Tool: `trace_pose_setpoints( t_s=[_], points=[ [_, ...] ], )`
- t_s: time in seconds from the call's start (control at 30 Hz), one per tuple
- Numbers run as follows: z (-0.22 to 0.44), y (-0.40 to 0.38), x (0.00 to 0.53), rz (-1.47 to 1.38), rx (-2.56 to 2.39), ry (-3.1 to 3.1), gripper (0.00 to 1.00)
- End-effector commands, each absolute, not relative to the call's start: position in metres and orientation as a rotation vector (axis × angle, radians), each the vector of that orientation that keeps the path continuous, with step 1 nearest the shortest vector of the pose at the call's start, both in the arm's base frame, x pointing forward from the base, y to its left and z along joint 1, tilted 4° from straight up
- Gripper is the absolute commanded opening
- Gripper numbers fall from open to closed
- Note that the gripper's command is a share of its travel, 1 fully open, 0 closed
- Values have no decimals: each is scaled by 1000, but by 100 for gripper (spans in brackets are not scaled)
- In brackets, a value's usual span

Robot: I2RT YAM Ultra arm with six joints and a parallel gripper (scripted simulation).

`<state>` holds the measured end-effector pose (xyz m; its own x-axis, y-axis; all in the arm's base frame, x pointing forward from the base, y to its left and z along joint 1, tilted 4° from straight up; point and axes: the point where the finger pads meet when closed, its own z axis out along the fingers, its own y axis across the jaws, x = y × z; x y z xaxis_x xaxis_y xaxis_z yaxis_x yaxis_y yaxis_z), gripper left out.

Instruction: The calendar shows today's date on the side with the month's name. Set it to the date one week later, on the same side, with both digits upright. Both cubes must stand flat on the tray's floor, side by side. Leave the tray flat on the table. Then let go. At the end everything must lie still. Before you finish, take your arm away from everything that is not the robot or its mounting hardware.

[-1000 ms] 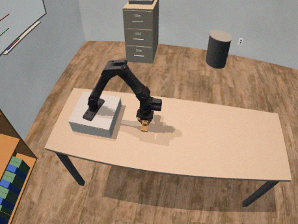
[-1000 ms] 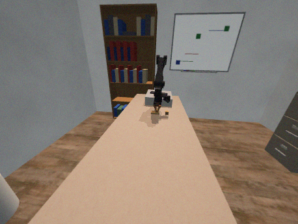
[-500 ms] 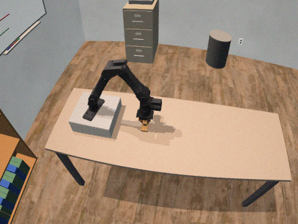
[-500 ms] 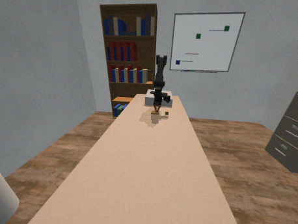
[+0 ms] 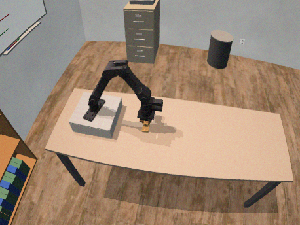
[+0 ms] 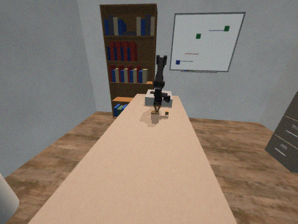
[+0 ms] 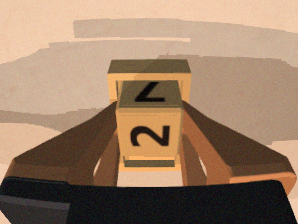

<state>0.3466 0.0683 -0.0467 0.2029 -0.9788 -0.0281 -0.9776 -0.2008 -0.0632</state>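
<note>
The gripper (image 5: 146,123) (image 6: 157,109) (image 7: 149,110) is standing about one-third open, gripping the "2" cube (image 7: 150,134) by opposite sides over the calendar tray (image 5: 145,131) (image 6: 155,112) (image 7: 149,66), presumably for controlled placement; the second cube (image 6: 166,112) is resting on the table (image 5: 209,140) (image 6: 140,169) (image 7: 260,30) beside it.

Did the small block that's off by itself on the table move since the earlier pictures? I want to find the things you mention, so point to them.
No, the small block (image 6: 166,112) looks unmoved against the gray box (image 6: 151,101) in the exterior view.
</note>
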Motion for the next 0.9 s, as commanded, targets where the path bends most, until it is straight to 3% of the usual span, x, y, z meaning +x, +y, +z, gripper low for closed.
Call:
trace_pose_setpoints(
  t_s=[0.0, 0.4, 0.87],
  points=[
    [-44, 70, 349, -30, -2375, 1935, 26],
    [-38, 70, 348, -30, -2375, 1935, 26],
    [41, 66, 343, -30, -2375, 1935, 26]
  ],
)
